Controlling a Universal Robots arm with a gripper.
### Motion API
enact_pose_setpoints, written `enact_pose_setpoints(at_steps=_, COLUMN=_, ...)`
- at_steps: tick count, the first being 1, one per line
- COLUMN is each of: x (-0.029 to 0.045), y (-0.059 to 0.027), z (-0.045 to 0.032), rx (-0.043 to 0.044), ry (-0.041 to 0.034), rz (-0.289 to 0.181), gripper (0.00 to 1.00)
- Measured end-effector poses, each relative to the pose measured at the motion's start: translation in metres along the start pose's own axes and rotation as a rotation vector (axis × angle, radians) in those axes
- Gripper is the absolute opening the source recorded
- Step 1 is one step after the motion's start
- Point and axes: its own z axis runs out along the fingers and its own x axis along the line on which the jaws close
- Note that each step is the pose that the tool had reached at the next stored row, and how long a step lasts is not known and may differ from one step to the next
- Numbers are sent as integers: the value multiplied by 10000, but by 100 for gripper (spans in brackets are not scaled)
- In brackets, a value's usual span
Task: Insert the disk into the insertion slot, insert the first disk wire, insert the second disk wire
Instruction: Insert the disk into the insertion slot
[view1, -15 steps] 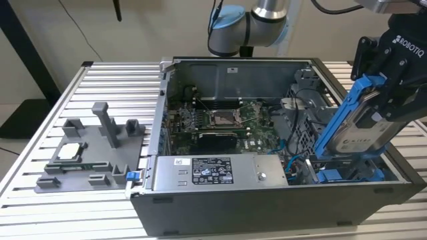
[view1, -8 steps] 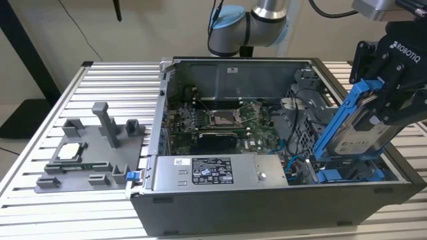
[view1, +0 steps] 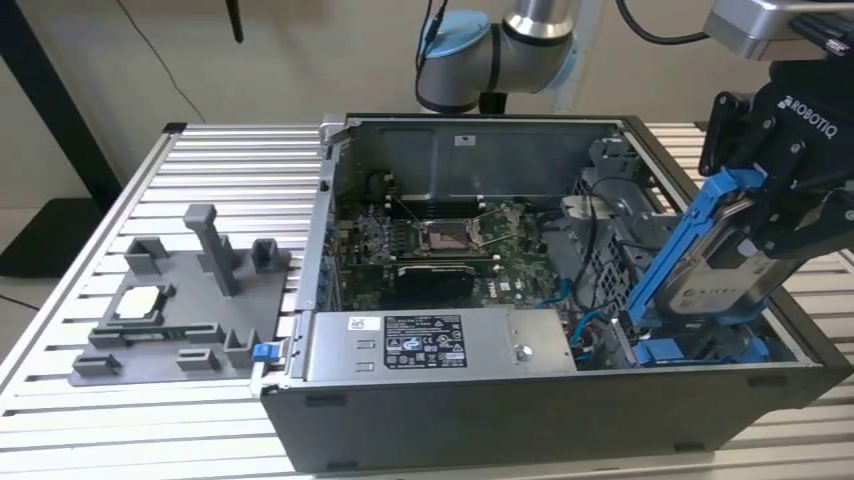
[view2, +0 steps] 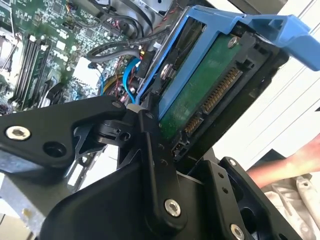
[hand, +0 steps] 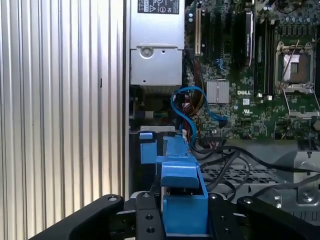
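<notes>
Over on the exterior view's right, the gripper (view1: 781, 215) has the disk (view1: 714, 270) clamped. Its black fingers (view2: 152, 165) are closed onto the blue carrier frame, so it's a solid hold, nothing hanging loose. The disk is tilted steeply, top end leaning toward the exterior view's right. Its lower end is right down at the insertion slot (view1: 694, 350), the bay with the blue rails at that side of the open PC case (view1: 534, 420). Can't tell whether the frame actually touches the rails.

In the second wrist view you get the disk's green circuit board and connector end facing the camera. There's also what looks like a person's hand (view2: 287, 165) off to the side, outside the case.

Inside the case, a blue cable (hand: 187, 97) loops up between the grey power supply box (view1: 441, 345) and the motherboard (view1: 441, 240). The whole case sits on a slatted metal table (view1: 227, 150), with a grey parts fixture (view1: 187, 300) beside it.
</notes>
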Motion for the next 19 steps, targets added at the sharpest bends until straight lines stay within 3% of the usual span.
enact_pose_setpoints(at_steps=15, x=6, y=-9, z=122, rx=-3, ry=-1, rz=32, gripper=0)
enact_pose_setpoints(at_steps=19, x=16, y=-10, z=112, rx=-174, ry=-9, rz=34, gripper=0)
